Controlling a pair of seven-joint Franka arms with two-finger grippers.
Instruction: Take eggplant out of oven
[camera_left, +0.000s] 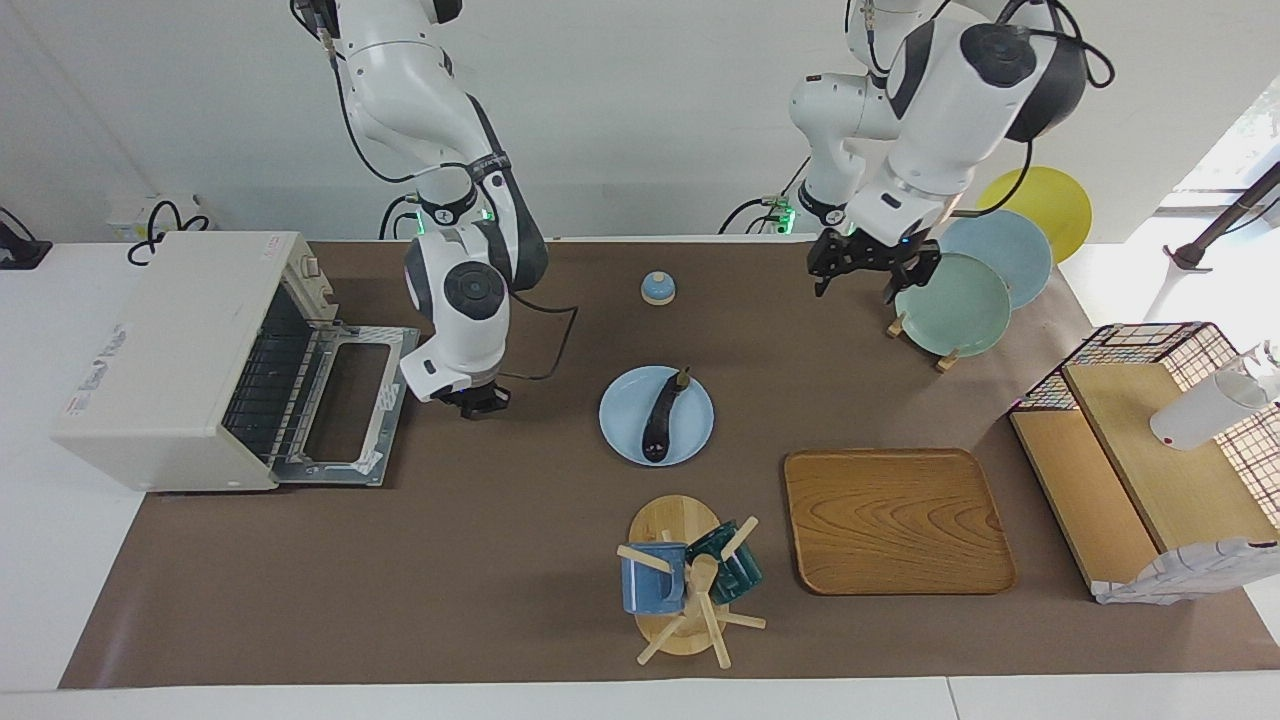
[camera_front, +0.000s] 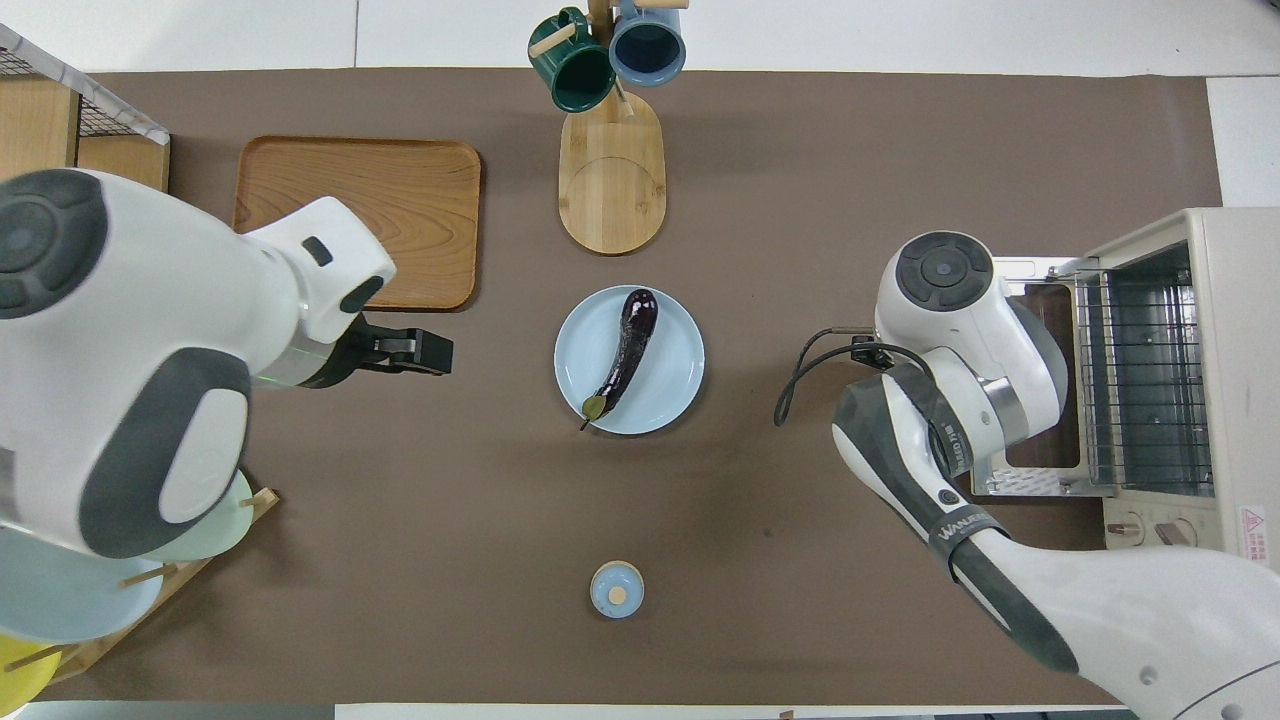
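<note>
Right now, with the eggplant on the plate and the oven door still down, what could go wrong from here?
1. The right gripper hangs just beside the open door of the oven; swinging the arm that way could clip the door.
2. The eggplant lies loose on the light blue plate with its stem over the rim; a nudge might roll it off.
3. The left gripper hangs high, clear of the plate rack, but could bump it if swung low that way.

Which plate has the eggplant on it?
The light blue plate lying flat mid-table, nearer to the robots than the mug stand. The eggplant lies across it. The other plates stand on edge in the rack at the left arm's end.
</note>
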